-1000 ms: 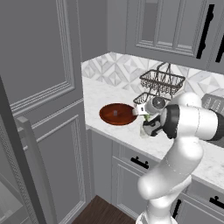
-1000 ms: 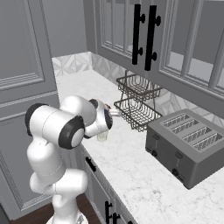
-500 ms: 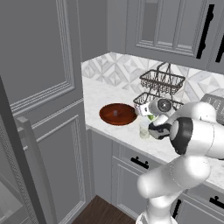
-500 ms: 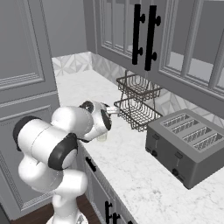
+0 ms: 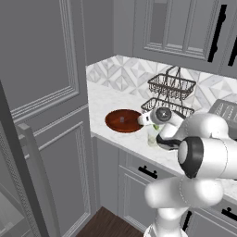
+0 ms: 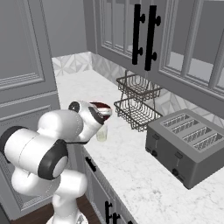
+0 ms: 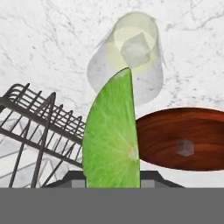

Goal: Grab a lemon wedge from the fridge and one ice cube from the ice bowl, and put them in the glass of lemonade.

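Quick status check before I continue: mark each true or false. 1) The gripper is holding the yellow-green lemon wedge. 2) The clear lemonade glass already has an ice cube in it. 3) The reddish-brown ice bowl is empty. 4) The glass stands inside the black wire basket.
1) True: the gripper is shut on the yellow-green lemon wedge.
2) True: a cube shows inside the clear lemonade glass.
3) False: one ice cube lies in the reddish-brown ice bowl.
4) False: the glass stands on the white marble counter, beside the black wire basket.
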